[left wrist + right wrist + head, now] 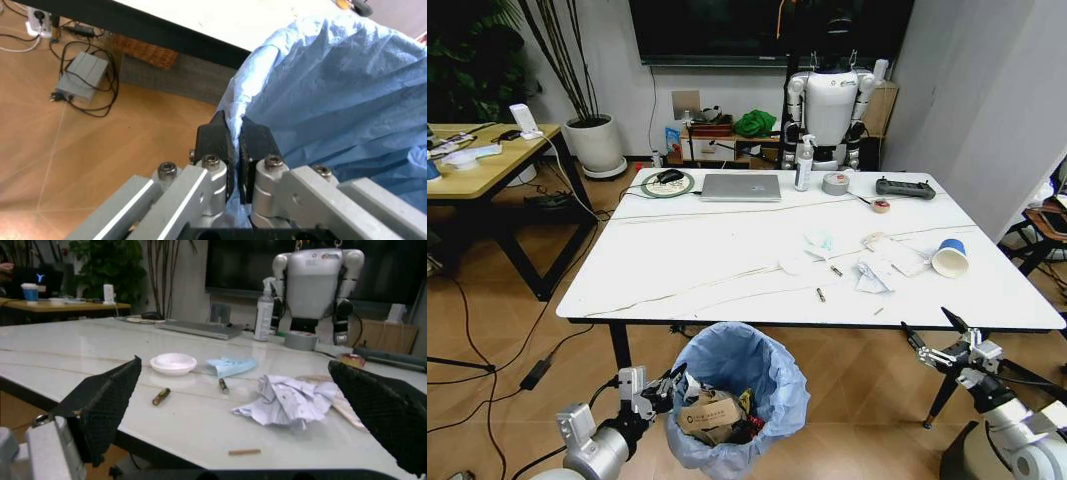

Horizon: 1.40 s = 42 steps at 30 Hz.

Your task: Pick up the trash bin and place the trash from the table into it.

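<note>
The trash bin (772, 372), lined with a crinkled light-blue bag (333, 100), stands at the table's (707, 250) near edge and holds brown paper and wrappers. My left gripper (677, 384) (235, 142) is shut on the bag's rim at the bin's left side. On the table's right half lies trash: crumpled white paper (873, 275) (287, 400), a light-blue mask (819, 240) (230, 365), a small white dish (173, 363), two short dark sticks (820, 294) (161, 396), and a tipped blue-and-white paper cup (950, 257). My right gripper (932, 335) (233, 362) hangs open just off the front right edge.
At the table's far side sit a laptop (741, 187), a spray bottle (804, 163), a grey tape roll (835, 183), a black controller (905, 187) and a mouse on a round pad (667, 180). A white humanoid robot (830, 100) stands behind; a wooden desk (487, 160) is left.
</note>
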Tool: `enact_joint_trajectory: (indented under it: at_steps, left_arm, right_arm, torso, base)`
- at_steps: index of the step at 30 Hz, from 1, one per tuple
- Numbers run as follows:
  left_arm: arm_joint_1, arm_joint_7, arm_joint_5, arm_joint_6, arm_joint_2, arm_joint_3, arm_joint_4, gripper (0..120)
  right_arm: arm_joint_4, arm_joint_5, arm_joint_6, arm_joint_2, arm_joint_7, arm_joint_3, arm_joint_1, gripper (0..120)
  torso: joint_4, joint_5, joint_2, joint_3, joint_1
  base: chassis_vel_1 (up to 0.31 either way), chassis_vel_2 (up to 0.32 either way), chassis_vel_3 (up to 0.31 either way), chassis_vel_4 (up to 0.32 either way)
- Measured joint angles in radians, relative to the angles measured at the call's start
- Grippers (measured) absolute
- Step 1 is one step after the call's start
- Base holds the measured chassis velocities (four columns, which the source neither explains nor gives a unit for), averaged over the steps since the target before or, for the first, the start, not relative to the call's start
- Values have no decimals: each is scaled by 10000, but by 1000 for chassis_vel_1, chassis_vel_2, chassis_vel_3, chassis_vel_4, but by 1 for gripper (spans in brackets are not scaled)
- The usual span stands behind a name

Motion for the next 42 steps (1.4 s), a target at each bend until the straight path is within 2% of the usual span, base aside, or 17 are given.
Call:
enact_joint_trajectory:
  at_steps: [2, 7, 22, 24, 27, 31, 34, 37, 41, 42]
  left_arm:
    - [20, 0, 4, -1, 5, -12, -11, 0]
    - [430, 3, 71, -25, 67, -215, -180, 0]
    - [592, -127, -262, -12, 777, -327, -248, 0]
    - [616, -145, -317, -9, 813, -403, -248, 0]
    - [663, -151, -331, -6, 826, -493, -251, 0]
    - [643, -154, -366, -4, 824, -546, -210, 0]
    - [580, -197, -415, 15, 809, -553, -103, 0]
    - [520, -259, -487, 34, 807, -552, -91, 0]
    - [486, -353, -653, 79, 864, -677, -72, 0]
    - [486, -353, -653, 79, 864, -677, -72, 0]
  right_arm:
    - [52, 0, 0, -57, 77, -64, 10, 100]
    - [712, 246, -540, -1048, 1536, -1160, 616, 100]
    - [1483, 901, -1759, -2272, 3528, -1630, 1128, 100]
    - [1691, 1179, -2263, -2652, 4261, -2027, 1441, 100]
    - [1939, 1500, -3031, -3190, 5480, -2752, 1911, 100]
    - [2098, 2345, -3684, -3606, 5697, -3363, 2315, 100]
    - [2213, 2791, -3936, -3974, 5731, -4321, 2722, 100]
    - [2240, 2911, -4119, -4027, 5832, -4762, 2974, 100]
    - [1466, 3200, -4558, -3710, 6066, -6796, 4866, 100]
    - [1466, 3200, -4558, -3710, 6066, -6796, 4866, 100]
  torso:
    - [-1, -2, 0, 0, 0]
    - [4, 4, 0, 0, 1]
    - [-1, 7, 0, 1, 1]
    - [-1, -4, 0, 1, 1]
    - [2, 8, -1, 2, 2]
    - [1, 4, 0, 1, 2]
    - [1, 4, 0, 1, 2]
    - [0, 2, 0, 1, 1]
    - [0, 4, 0, 1, 2]
    - [0, 4, 0, 1, 2]
  base:
    - [0, 0, 0, 0]
    - [0, 0, 0, 0]
    - [0, 0, 0, 0]
    - [0, 0, 0, 0]
    - [0, 0, 0, 0]
    - [0, 0, 0, 0]
    - [0, 0, 0, 0]
    - [0, 0, 0, 0]
    - [0, 0, 0, 0]
    - [0, 0, 0, 0]
